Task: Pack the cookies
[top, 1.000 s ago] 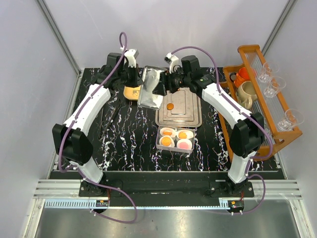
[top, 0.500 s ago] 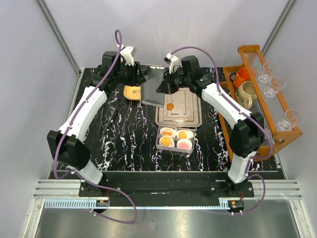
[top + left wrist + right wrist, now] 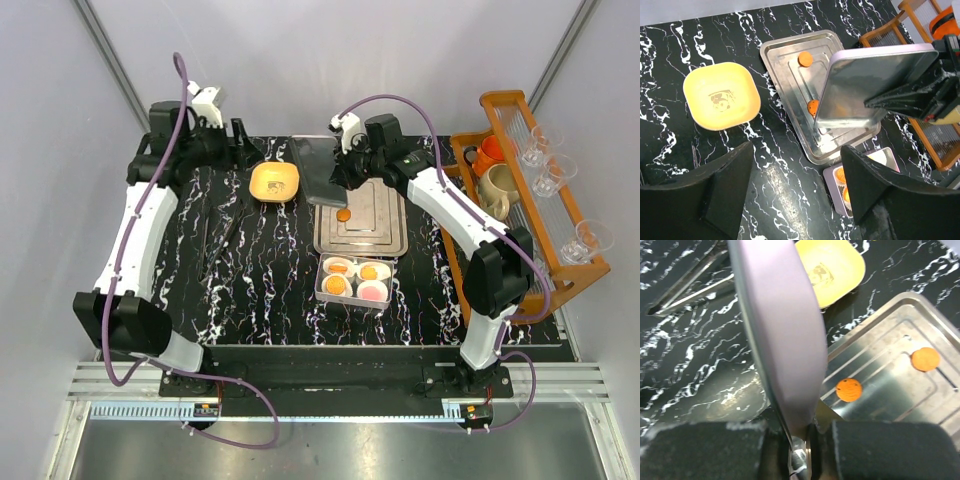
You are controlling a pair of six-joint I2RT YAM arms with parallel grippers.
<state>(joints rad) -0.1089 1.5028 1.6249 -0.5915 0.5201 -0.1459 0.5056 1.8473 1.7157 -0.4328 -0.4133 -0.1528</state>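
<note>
My right gripper (image 3: 338, 172) is shut on the edge of a lilac metal lid (image 3: 320, 172), which it holds tilted over the far left corner of the steel tray (image 3: 385, 235). The lid's edge (image 3: 782, 330) runs between the shut fingers in the right wrist view. Two orange cookies (image 3: 849, 389) (image 3: 925, 359) lie loose on the tray; the top view shows only one cookie (image 3: 344, 214). The lilac box (image 3: 355, 279) in front of the tray holds paper cups with orange cookies and a pink one (image 3: 372, 291). My left gripper (image 3: 240, 142) hangs open and empty at the far left.
A yellow square dish (image 3: 274, 181) sits left of the tray. Metal tongs (image 3: 215, 238) lie on the black marbled table further left. A wooden rack (image 3: 520, 190) with glasses, a mug and an orange cup stands along the right edge.
My left gripper opened, let go of the lid and drew back to the far left. My right gripper shut on the lid and now holds it alone, uncovering the yellow dish.
</note>
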